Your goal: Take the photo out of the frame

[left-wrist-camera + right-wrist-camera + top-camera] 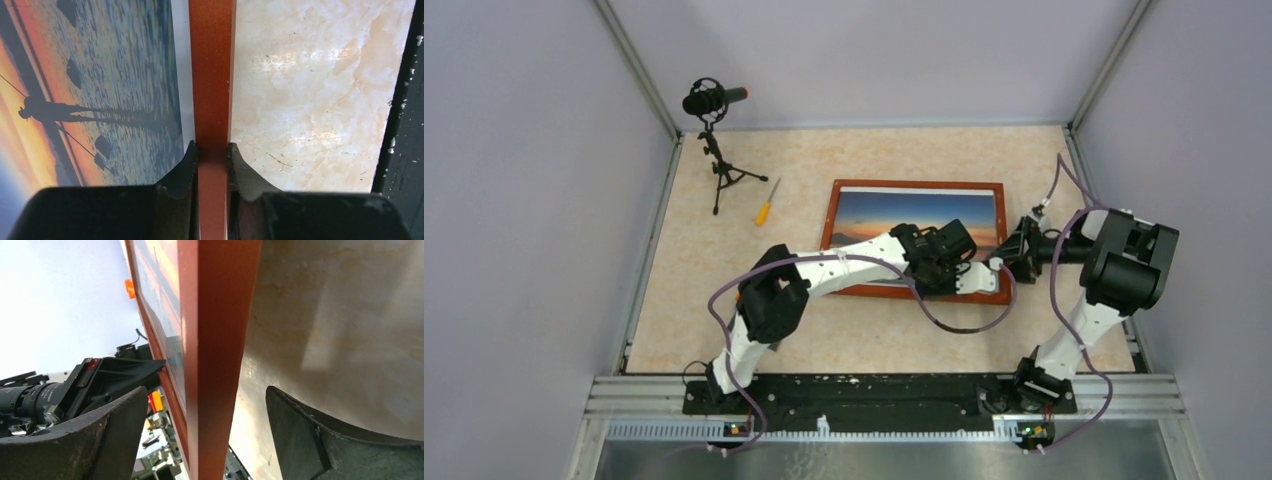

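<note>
The frame (914,184), with a thin reddish-brown border, is held face up off the marbled table, and the sunset photo (894,213) shows inside it. My left gripper (972,278) reaches over the frame's near right part. In the left wrist view it (212,150) is shut on the frame's border (211,75), with the photo (100,75) to the left. My right gripper (1022,248) is at the frame's right edge. In the right wrist view it (206,390) is open, one finger on each side of the border (220,340), touching neither side.
A black microphone (714,100) on a small tripod (724,175) stands at the back left. A screwdriver with an orange handle (766,205) lies beside it. Grey walls enclose the table on three sides. A metal rail (874,395) runs along the near edge.
</note>
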`<state>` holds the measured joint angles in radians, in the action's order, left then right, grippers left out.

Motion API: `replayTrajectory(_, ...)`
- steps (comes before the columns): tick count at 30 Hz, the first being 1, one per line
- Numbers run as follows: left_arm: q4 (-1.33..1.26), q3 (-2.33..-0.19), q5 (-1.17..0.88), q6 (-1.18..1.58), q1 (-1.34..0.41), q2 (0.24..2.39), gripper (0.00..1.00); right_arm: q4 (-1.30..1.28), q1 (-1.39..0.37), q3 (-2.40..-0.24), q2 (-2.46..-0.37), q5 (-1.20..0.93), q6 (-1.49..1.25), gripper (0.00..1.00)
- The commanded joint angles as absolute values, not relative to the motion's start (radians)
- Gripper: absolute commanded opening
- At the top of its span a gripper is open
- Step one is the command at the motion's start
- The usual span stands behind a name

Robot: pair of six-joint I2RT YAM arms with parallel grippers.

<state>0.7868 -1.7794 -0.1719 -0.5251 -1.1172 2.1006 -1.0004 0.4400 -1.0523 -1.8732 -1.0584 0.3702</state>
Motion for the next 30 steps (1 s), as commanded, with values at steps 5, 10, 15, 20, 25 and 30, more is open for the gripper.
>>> replayTrajectory(5,0.647,-1.752,-0.210,-0.546,-1.106,1.954,0.00,-1.005,0.347,-1.062,-1.947,-1.235,0.423,0.82)
replayTrajectory(10,0.610,-1.712,-0.221,-0.552,-1.105,1.924,0.00,-1.124,0.318,-1.092,-2.002,-1.315,0.531,0.76)
replayTrajectory(15,0.605,-1.712,-0.233,-0.549,-1.105,1.928,0.00,-1.151,0.312,-1.088,-2.020,-1.347,0.557,0.69)
replayTrajectory(20,0.603,-1.706,-0.248,-0.560,-1.105,1.928,0.00,-1.113,0.300,-1.060,-2.010,-1.347,0.509,0.50)
replayTrajectory(25,0.581,-1.675,-0.232,-0.572,-1.105,1.917,0.00,-1.139,0.299,-1.070,-2.007,-1.335,0.525,0.32)
replayTrajectory(30,0.587,-1.678,-0.206,-0.556,-1.099,1.906,0.06,-1.180,0.299,-1.106,-1.973,-1.299,0.538,0.08)
